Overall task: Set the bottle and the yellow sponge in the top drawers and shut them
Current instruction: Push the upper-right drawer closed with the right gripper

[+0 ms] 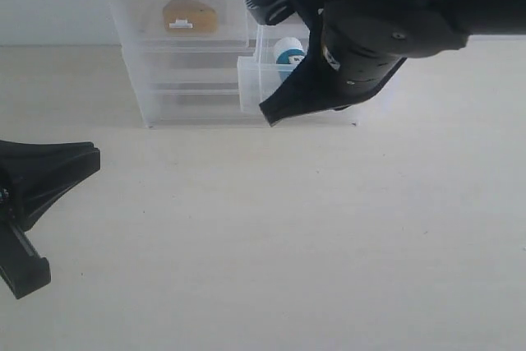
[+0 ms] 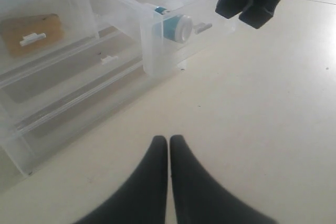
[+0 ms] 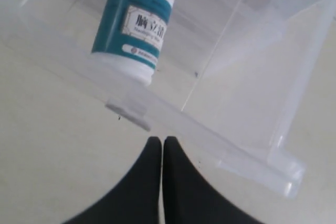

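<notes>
The cabinet (image 1: pixel 164 96) of clear plastic stands on the table (image 1: pixel 329 244). In the exterior view, the left top drawer (image 1: pixel 140 14) of the cabinet is closed, and the yellow sponge (image 1: pixel 201 14) lies inside it, behind the white tab handle (image 1: pixel 181 25). The right top drawer (image 1: pixel 246 80) is pulled out from the cabinet, and the bottle (image 1: pixel 288 51) is inside it, near its front wall. The right end effector (image 3: pixel 161 142) is just in front of this open drawer, with its fingers pressed together and holding nothing. The left end effector (image 2: pixel 168 141) is over the table, well apart from the cabinet front; its fingers are also together and it is empty.
</notes>
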{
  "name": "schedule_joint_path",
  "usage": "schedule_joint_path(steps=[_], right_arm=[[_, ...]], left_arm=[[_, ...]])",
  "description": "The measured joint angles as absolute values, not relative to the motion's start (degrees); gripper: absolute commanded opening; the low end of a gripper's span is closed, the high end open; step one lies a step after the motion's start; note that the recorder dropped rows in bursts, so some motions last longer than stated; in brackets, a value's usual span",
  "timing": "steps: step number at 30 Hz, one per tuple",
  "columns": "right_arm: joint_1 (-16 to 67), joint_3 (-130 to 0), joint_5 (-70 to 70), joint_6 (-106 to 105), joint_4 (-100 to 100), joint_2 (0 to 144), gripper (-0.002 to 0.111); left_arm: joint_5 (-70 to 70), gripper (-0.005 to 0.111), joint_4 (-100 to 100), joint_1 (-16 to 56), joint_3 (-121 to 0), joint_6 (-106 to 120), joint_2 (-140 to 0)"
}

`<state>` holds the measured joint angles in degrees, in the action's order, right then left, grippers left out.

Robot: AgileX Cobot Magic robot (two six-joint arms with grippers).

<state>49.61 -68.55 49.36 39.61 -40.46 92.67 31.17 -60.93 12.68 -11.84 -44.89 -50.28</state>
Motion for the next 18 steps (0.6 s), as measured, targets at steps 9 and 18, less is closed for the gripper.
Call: schedule_joint_path(steps=[9,18], right_arm=[[49.50,-68.55,46.08,43.61,-46.55,92.67,0.001],[42.64,-68.55,32.85,45.66,-47.05,92.80,0.001]], left_arm=[[31.17,0.004,-60.93,12.68,-11.84,-44.89,-50.28],[31.17,0.004,-60.93,12.68,-11.84,-44.89,-50.28]])
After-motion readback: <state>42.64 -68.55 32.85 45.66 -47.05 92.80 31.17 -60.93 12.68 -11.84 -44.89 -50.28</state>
